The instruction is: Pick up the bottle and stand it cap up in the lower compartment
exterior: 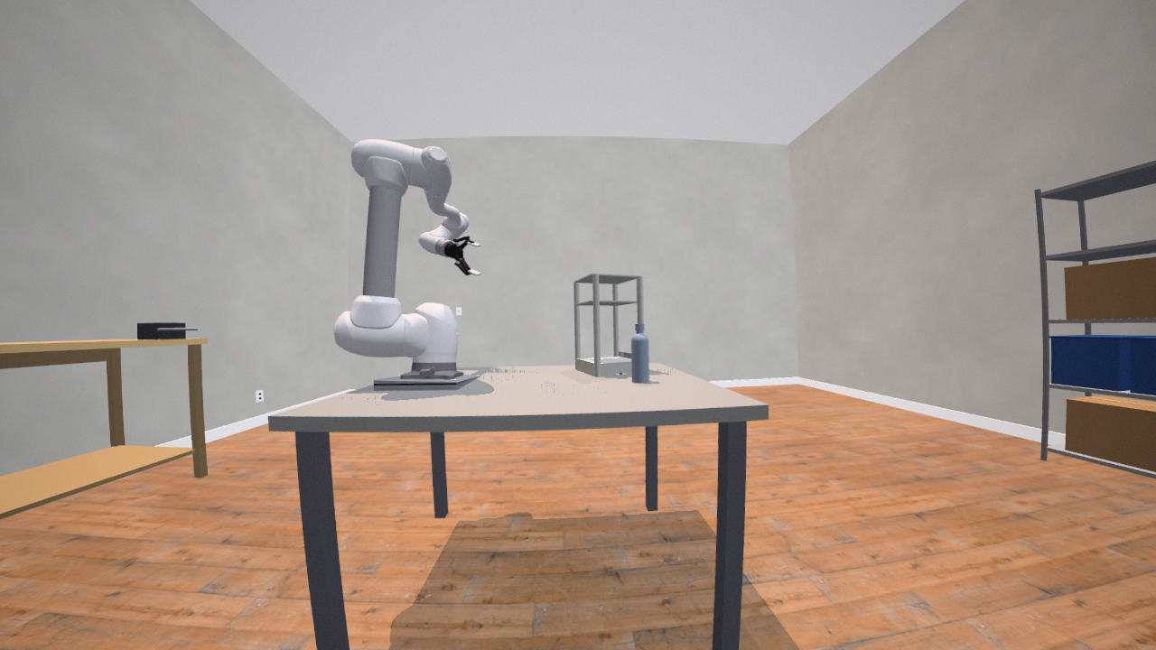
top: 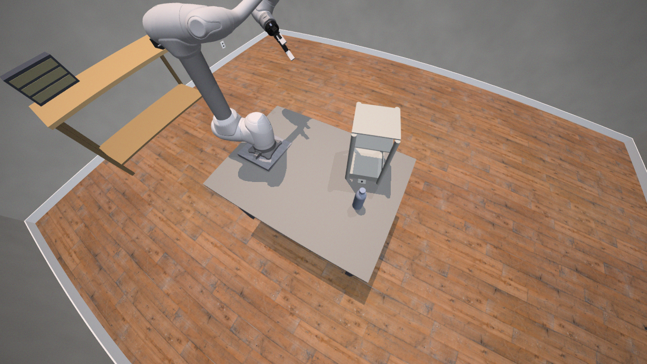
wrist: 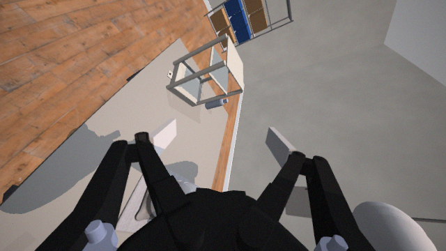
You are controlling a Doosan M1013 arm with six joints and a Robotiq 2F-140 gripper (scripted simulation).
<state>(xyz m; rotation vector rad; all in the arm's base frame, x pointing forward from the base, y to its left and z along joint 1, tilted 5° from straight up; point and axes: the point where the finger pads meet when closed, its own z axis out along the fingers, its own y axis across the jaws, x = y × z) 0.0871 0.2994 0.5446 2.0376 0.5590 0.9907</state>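
On the table (top: 293, 181) (exterior: 517, 403) (wrist: 139, 104), beside the open shelving unit (top: 376, 121) (exterior: 596, 323) (wrist: 235, 63) and apart from its posts, stands the blue-grey bottle (top: 358, 199) (exterior: 639, 359) (wrist: 214, 104), cap up, its long axis vertical. The two-finger gripper (top: 288, 48) (exterior: 477, 258) (wrist: 221, 130) hangs well above the tabletop on the arm's side, its fingers spread wide with nothing between them.

From the gripper, the bottle lies outward, away from the arm's base (top: 268, 169) (exterior: 415, 385), and much lower; in the exterior view that is down and to the right. The single arm has all the reaching to do. In the wrist view the bottle shows small and far off, beyond the fingertips, just past the near end of the unit.

The task seems to be at the approach, with the grasp and the placing not yet done. The next move likely calls for a long descent across the table, bringing the fingers level on either side of the upright body. Coming in on the unit's side, a finger could catch a post; a crooked touch could tip the bottle.
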